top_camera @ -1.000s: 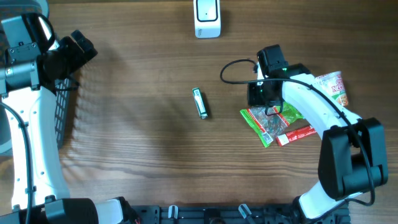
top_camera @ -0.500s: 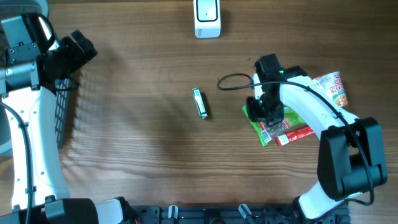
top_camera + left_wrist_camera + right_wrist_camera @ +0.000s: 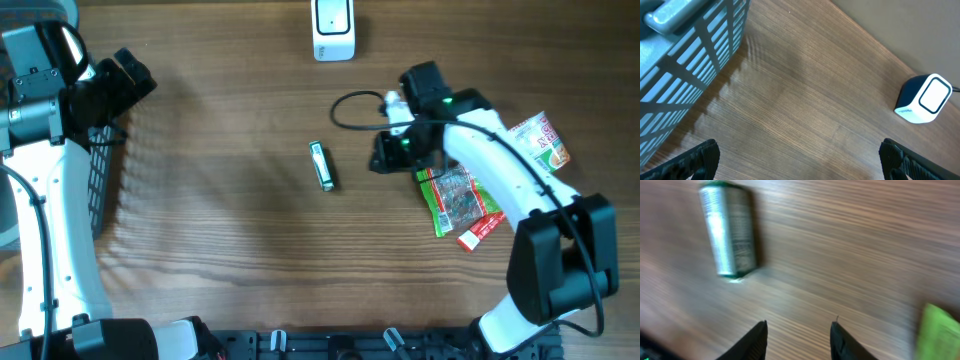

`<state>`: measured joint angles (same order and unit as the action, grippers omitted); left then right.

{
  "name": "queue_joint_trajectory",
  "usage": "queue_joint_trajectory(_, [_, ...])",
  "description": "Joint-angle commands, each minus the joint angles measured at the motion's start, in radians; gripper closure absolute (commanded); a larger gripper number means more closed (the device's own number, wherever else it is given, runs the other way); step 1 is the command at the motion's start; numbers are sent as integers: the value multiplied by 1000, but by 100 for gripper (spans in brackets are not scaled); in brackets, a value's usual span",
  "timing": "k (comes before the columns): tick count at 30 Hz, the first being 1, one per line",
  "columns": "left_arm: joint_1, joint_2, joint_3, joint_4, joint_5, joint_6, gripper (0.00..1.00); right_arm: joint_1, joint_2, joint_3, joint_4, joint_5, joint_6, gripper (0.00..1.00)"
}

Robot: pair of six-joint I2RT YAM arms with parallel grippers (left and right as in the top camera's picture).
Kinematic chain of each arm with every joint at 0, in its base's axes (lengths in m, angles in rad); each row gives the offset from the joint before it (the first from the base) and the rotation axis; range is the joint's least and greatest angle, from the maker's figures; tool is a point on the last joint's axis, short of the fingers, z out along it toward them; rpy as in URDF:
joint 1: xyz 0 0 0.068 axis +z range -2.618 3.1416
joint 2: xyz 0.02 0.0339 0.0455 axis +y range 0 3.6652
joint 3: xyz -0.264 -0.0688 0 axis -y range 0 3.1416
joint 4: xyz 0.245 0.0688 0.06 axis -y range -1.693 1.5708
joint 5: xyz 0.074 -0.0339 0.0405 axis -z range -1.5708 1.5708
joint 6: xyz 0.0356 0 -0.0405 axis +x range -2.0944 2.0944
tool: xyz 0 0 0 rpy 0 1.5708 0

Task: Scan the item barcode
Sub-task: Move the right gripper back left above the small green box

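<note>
The pack [image 3: 320, 166], a small green-and-silver stick, lies flat on the table [image 3: 230, 230] near its middle, free of both arms. From overhead, the right gripper [image 3: 799, 339] sits low over the wood beside the pack, with a strip of bare table between them. In the right wrist view its jaws stand partly spread, with only wood grain in the gap. The pack lies ahead of the fingertips and off to the left of that gap, touching neither finger. That view is blurred, so any print on the pack cannot be read.

Behind the right gripper, partly under the arm, lie a green packet [image 3: 455, 198], a red stick [image 3: 482, 228] at its lower edge and a cup [image 3: 548, 140] farther out.

The scanner [image 3: 333, 30] stands at the far edge of the table, well apart from the pack. The left gripper [image 3: 125, 80] hangs by the basket [image 3: 100, 190], jaws spread wide and holding nothing.
</note>
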<state>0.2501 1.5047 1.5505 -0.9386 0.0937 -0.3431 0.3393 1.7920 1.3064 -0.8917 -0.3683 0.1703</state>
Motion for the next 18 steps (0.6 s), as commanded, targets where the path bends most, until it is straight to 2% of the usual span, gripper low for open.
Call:
queue_joint_trajectory(1, [3, 3, 2, 2, -13, -2, 0, 108, -5, 14, 63, -66, 29, 61])
queue_joint_trajectory(4, [3, 3, 2, 2, -13, -2, 0, 201, 3, 14, 136, 52, 86, 64])
queue_joint_trajectory(8, [3, 3, 2, 2, -13, -2, 0, 316, 38, 14, 214, 294, 148, 58])
queue_joint_trajectory(13, [3, 3, 2, 2, -13, -2, 0, 384, 85, 14, 284, 487, 208, 60])
queue_joint_trajectory(14, [3, 3, 2, 2, -13, -3, 0, 383, 93, 14, 306, 487, 222, 57])
queue_joint_trajectory(16, [3, 3, 2, 2, -13, -2, 0, 381, 98, 14, 335, 473, 225, 43])
queue_joint_trajectory(18, [3, 3, 2, 2, -13, -3, 0, 381, 105, 14, 358, 474, 222, 38])
